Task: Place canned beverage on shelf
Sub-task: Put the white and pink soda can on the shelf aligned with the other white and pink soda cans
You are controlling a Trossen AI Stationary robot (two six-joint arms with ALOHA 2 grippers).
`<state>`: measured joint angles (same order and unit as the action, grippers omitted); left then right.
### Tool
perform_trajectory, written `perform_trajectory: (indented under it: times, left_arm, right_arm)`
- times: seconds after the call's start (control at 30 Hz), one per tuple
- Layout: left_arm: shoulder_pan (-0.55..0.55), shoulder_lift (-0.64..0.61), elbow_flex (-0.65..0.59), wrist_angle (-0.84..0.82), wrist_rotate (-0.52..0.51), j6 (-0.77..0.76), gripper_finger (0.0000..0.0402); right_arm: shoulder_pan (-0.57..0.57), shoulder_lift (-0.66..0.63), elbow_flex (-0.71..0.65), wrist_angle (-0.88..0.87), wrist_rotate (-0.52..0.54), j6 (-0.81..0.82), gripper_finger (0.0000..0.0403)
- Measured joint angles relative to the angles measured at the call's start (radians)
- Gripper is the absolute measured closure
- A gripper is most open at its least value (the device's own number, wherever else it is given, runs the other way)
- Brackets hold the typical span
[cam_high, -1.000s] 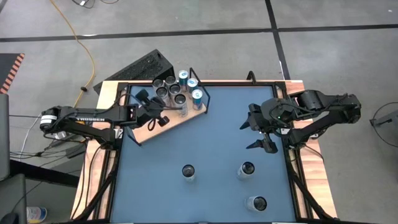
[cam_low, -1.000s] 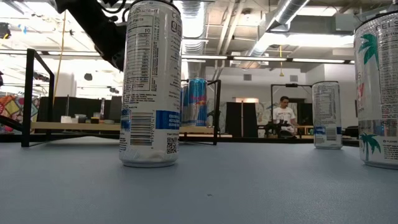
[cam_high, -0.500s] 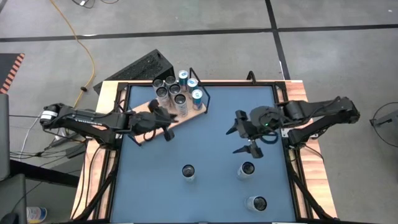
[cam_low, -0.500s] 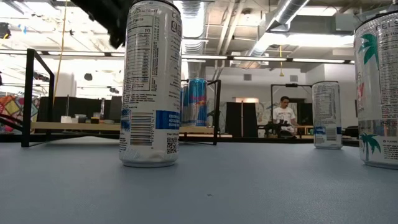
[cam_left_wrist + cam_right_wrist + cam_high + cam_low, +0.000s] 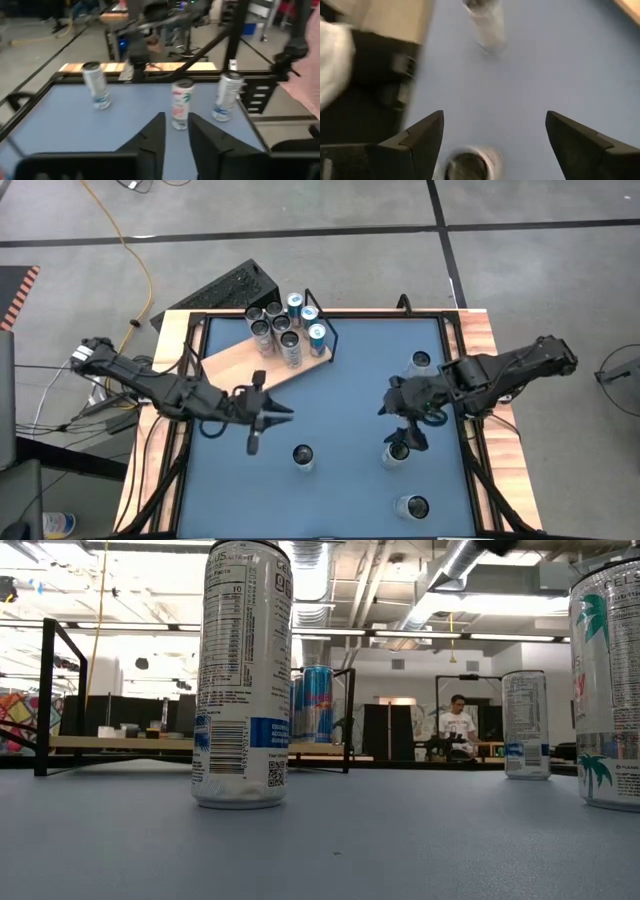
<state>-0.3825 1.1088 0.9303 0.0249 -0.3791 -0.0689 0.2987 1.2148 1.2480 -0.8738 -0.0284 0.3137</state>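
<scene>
1. High view: we judge the step in hand to be the reach for the next can. The right claw (image 5: 405, 432), its fingers spread wide and empty, hangs just over a loose can (image 5: 397, 453) on the blue desk (image 5: 340, 395). The left claw (image 5: 268, 418), its fingers a little apart and holding nothing, is above the desk near another can (image 5: 303, 457). The shelf (image 5: 240, 365) lies at the desk's far left corner with 8 cans (image 5: 286, 328) grouped at its wire-frame end.
2. Low view: neither claw shows; we see only cans close up and, far off, the shelf.
3. Left wrist view: narrowly parted fingers (image 5: 155, 137) point toward 3 standing cans; the middle one (image 5: 182, 103) lines up with the gap.
4. Right wrist view: wide fingers (image 5: 422, 137) frame a can top (image 5: 468, 166) beneath, blurred and partly cut off. Next, we think, the right claw must lower squarely around it and close; how high it hangs above the can we cannot tell.
</scene>
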Motion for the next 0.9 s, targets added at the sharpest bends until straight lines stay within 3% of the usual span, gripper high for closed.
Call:
perform_trajectory:
  times: [0.13,0.2,0.3,0.47,0.63,0.9]
  left_arm:
    - [-0.053,0.006,0.022,-0.003,-0.015,0.042,0.0278]
    - [-0.063,0.006,0.024,-0.002,-0.038,0.021,0.0248]
    - [-0.066,0.006,0.024,-0.007,-0.041,-0.058,0.0206]
    - [-0.068,0.006,0.024,-0.018,0.068,-0.098,0.0151]
    - [-0.066,0.006,0.024,-0.017,0.072,-0.1,0.0122]
    - [-0.067,0.006,0.024,-0.022,0.111,-0.108,0.0117]
  right_arm:
    - [0.004,0.0,0.0,-0.212,0.25,0.071,0.0074]
    - [-0.015,0.0,0.0,-0.28,0.321,0.086,0.0074]
    - [-0.048,0.0,0.0,-0.312,0.251,0.109,0.0074]
    - [-0.013,0.0,0.0,-0.259,0.052,0.157,0.0074]
    - [0.063,0.015,0.0,-0.201,0.051,0.158,0.0074]
    - [0.155,0.074,0.0,-0.141,0.052,0.175,0.0074]
